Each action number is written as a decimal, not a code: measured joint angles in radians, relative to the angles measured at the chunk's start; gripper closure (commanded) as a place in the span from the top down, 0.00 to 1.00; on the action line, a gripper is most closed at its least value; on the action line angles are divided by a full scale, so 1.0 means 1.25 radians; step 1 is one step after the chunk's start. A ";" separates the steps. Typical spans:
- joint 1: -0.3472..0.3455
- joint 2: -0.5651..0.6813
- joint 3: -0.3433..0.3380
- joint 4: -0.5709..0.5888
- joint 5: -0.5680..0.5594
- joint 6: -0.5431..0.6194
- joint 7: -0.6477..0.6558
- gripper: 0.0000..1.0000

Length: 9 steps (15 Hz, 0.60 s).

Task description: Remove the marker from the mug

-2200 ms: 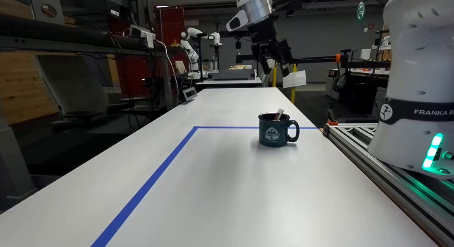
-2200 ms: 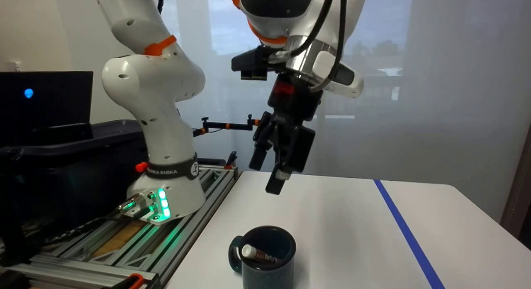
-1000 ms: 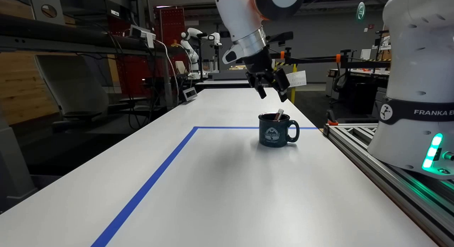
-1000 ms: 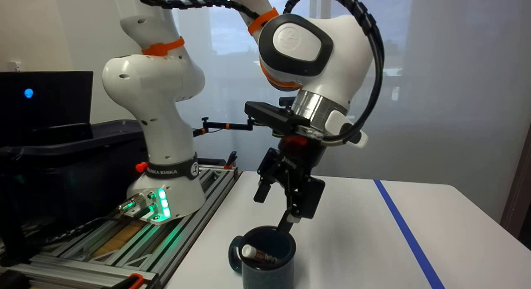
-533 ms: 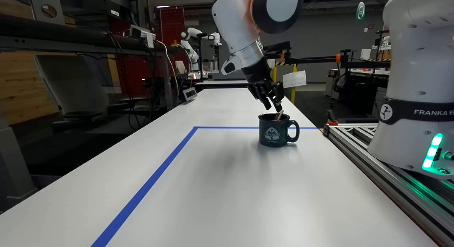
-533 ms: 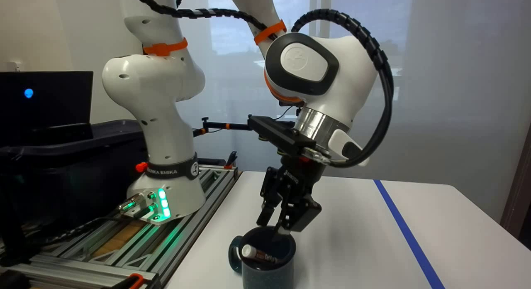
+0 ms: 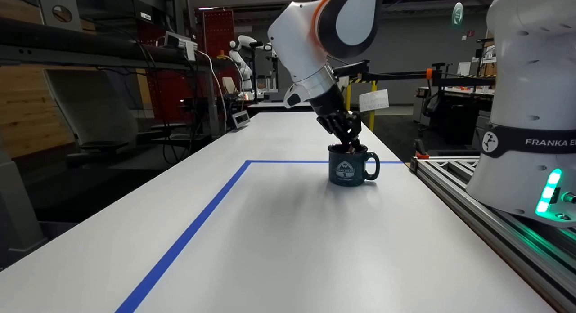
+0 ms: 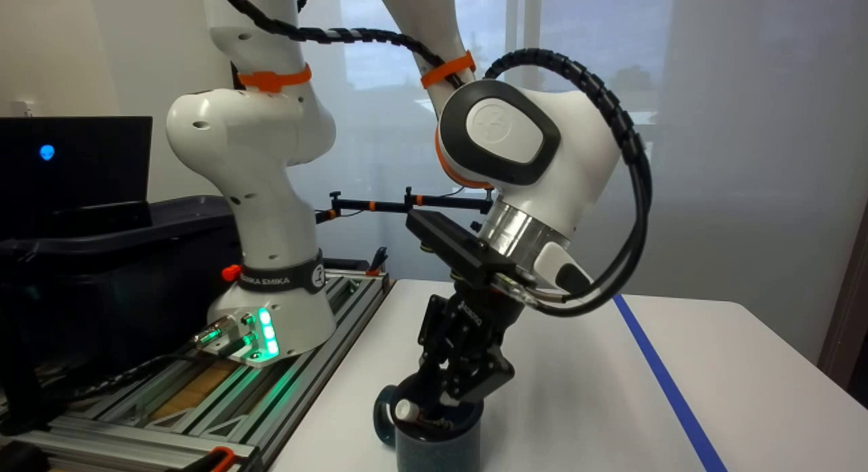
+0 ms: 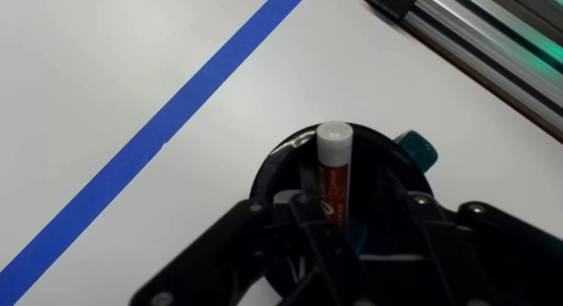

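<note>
The mug (image 7: 345, 170) is dark teal with a black inside and a pale emblem, standing upright on the white table. Inside it leans the marker (image 9: 335, 187), with a red-brown barrel and a white end (image 8: 407, 409) pointing up toward the rim on the handle side. My gripper (image 9: 350, 177) reaches down into the mug, tilted, with its fingertips below the rim. One finger (image 9: 309, 178) is right beside the marker, perhaps touching; a dark gap separates the marker from the opposite finger, so the jaws stand partly open around it. The marker's lower end is hidden.
Blue tape (image 7: 202, 218) runs along the table and behind the mug. A metal rail (image 7: 454, 182) carrying the robot base (image 7: 517, 182) borders the table on the handle side. An orange-handled tool (image 8: 220, 458) lies on the rail frame.
My gripper has come down from above the mug until its fingertips are inside, and its jaws have narrowed around the marker. Mug and marker look unmoved.
</note>
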 measured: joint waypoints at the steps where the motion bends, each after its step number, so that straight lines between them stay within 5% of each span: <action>1: -0.001 0.008 0.000 0.002 -0.005 0.000 0.002 0.33; 5: -0.003 0.039 0.000 0.010 -0.021 0.000 0.017 0.01; 9: -0.003 0.049 0.001 0.017 -0.029 -0.001 0.021 0.05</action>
